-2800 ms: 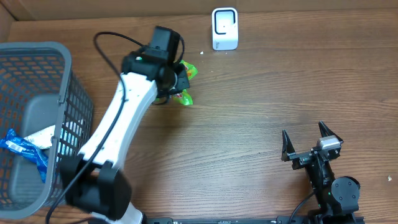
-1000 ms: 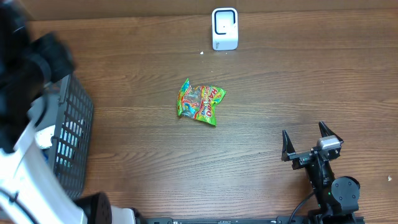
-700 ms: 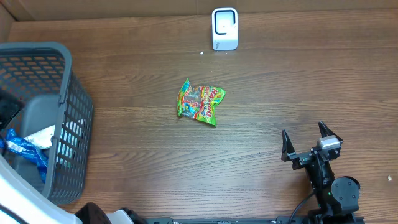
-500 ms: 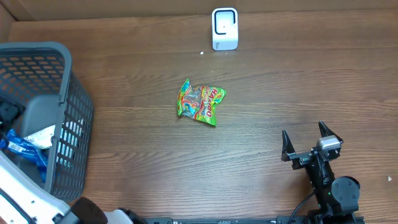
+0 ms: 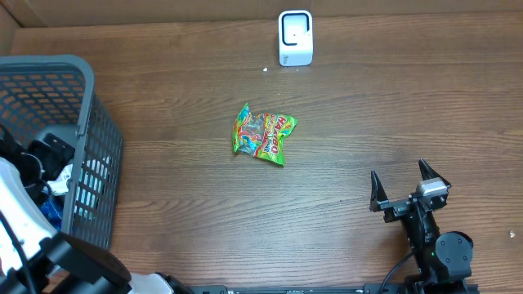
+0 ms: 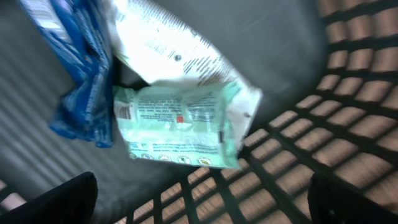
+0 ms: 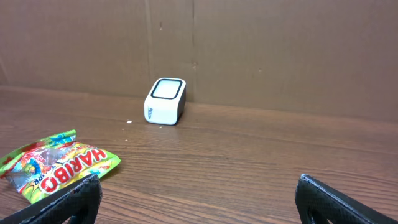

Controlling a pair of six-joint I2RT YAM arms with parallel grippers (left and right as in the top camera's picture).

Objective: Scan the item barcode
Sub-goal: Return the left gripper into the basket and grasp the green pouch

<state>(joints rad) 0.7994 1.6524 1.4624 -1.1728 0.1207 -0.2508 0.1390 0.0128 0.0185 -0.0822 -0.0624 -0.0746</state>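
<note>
A green Haribo candy bag (image 5: 264, 135) lies flat on the table, below the white barcode scanner (image 5: 295, 37). My left arm (image 5: 37, 163) reaches down into the grey basket (image 5: 90, 90). In the left wrist view my left gripper (image 6: 202, 205) is open and holds nothing. It hovers over a mint-green packet (image 6: 180, 124), a white packet (image 6: 161, 37) and a blue packet (image 6: 81, 74). My right gripper (image 5: 402, 189) rests open at the front right, facing the scanner (image 7: 166, 101) and the candy bag (image 7: 56, 165).
The basket's mesh wall (image 6: 323, 112) stands close on the right side of the left gripper. A cardboard wall (image 7: 249, 50) rises behind the scanner. Bare wooden table lies between the candy bag and the right gripper.
The left arm has left the candy bag on the table, swung left and dropped into the basket, with its jaws spreading wide. The right arm has not moved, but the bag has shifted right and toward the front.
</note>
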